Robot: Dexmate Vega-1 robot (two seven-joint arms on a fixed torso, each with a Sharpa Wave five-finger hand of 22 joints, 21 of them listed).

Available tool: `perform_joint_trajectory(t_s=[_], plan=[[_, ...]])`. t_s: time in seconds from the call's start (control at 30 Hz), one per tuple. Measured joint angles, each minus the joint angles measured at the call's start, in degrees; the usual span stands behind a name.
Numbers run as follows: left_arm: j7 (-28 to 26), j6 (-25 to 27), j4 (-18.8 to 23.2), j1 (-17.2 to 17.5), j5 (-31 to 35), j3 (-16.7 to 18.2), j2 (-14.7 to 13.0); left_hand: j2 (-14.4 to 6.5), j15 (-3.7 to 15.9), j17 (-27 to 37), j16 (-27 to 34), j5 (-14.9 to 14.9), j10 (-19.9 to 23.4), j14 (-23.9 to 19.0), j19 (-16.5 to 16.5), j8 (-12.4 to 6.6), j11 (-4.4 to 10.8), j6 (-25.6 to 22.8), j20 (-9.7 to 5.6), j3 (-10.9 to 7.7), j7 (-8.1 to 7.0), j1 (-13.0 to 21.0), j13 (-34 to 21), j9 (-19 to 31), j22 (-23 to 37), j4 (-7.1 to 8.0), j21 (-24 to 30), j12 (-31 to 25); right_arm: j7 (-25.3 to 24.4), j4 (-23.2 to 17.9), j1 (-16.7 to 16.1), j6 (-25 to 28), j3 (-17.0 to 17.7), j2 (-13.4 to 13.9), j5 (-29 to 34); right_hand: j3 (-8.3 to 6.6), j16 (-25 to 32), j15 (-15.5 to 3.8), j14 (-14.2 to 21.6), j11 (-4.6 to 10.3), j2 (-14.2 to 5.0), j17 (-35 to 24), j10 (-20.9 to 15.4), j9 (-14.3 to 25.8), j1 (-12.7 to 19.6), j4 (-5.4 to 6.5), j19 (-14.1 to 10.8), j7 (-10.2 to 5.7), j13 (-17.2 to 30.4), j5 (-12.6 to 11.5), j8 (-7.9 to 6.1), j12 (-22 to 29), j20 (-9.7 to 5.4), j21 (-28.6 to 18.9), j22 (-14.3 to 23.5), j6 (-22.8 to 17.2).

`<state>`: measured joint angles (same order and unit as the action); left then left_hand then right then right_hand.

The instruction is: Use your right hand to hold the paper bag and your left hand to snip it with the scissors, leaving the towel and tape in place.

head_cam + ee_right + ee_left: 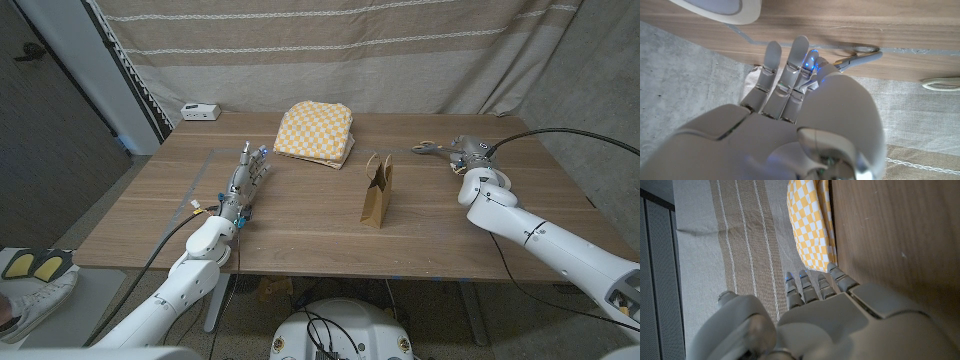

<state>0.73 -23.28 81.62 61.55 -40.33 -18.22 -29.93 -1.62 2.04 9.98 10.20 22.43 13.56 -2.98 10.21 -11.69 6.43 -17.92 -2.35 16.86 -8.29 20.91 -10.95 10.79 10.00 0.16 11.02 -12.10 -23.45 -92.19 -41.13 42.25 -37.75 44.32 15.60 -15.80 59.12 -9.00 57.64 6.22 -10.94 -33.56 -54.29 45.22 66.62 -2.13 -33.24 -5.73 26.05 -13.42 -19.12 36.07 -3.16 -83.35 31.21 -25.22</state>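
In the head view the bag (377, 191) is seen upright between the empty, straight-fingered left hand (245, 178) and the right hand (468, 154), scissors (428, 149) held in the latter; the towel (812, 222) is seen beyond the left fingertips (802, 277) in its wrist view; the scissors (856, 54) are seen gripped between the right thumb and fingers in theirs.

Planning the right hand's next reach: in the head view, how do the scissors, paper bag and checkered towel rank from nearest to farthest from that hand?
1. Scissors: held in the right hand, toward the table's middle.
2. Paper bag: standing upright mid-table, nearer the robot.
3. Checkered towel: folded at the far edge, beyond the bag.
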Motion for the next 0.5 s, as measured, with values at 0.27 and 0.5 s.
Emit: perform_joint_trajectory(t_s=[0.27,0.5], plan=[[0.40,0.17,-0.26,-0.30,-0.24,-0.13,0.03,-0.02,0.00,0.00,0.00,0.00,0.00,0.00,0.00,-0.40,0.00,-0.72,0.00,0.17,0.11,-0.02,0.00,0.00,0.00,0.17,0.00,0.00,0.48,0.36,0.66,1.07,-0.65,-0.24,-0.01,-0.66,-0.45,-0.22,0.40,-0.19,0.00,0.39,-0.19,6.37,0.00,0.66,0.01,0.28,0.26,-0.34,-3.28,-0.25,0.01,-1.41,-1.80,3.24],[0.62,0.24,-0.51,-0.39,-0.48,-0.15,0.11,-0.30,0.00,0.00,0.00,-0.51,0.30,0.00,0.00,-0.40,-0.30,-1.03,0.00,0.24,0.00,-0.30,0.00,0.00,0.00,0.24,0.00,0.00,1.11,0.47,1.22,1.69,-1.35,-0.20,0.11,-1.87,-0.86,-0.22,0.40,-0.19,0.30,0.39,-0.19,22.34,0.30,1.88,0.82,0.81,6.09,-0.59,-12.98,-0.93,0.20,-3.58,-5.69,8.39]])
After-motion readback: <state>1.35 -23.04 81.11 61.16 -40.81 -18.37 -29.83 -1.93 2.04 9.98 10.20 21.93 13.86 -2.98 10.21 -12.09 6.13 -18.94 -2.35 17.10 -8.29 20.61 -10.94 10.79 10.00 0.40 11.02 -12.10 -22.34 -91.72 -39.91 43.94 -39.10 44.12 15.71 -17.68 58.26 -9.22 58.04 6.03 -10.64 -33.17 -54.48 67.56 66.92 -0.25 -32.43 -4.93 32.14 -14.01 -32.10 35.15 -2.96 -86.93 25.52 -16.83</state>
